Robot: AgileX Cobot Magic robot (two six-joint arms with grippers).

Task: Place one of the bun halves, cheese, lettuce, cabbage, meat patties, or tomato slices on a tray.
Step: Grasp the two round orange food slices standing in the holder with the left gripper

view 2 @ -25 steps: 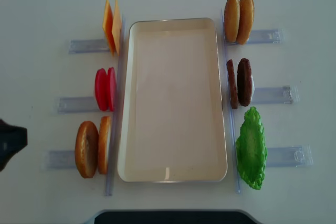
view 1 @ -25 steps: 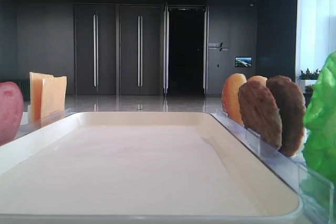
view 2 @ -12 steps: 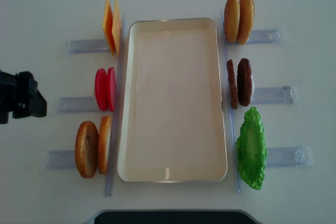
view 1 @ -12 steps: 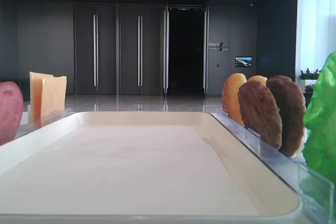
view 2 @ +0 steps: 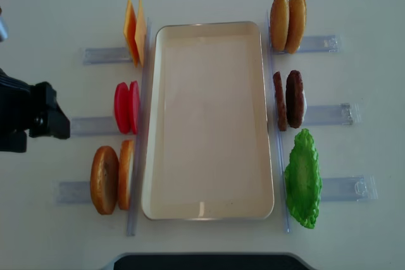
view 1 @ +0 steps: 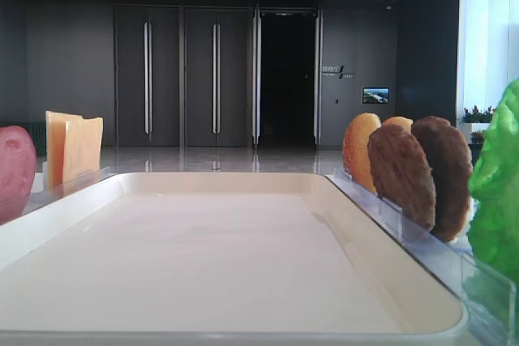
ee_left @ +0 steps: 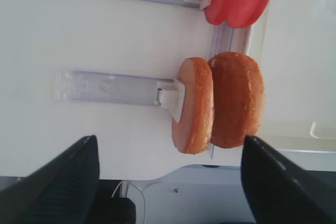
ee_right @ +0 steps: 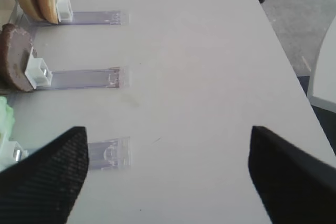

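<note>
The cream tray lies bare in the middle. Along its left side stand cheese, tomato slices and two bun halves. On its right are more bun halves, meat patties and lettuce. My left gripper hovers at the table's left edge, level with the tomato slices. It is open and empty, with the bun halves ahead of it. My right gripper is open over bare table, right of the lettuce's rail.
Clear plastic rails hold each food pair upright and stick out sideways from the tray. The table's front edge and a grey base are ahead of the left gripper. The table's right edge runs near the right gripper.
The left gripper has come in from the left edge and moved up the overhead view, from beside the bun row to level with the tomato slices. No food has moved.
</note>
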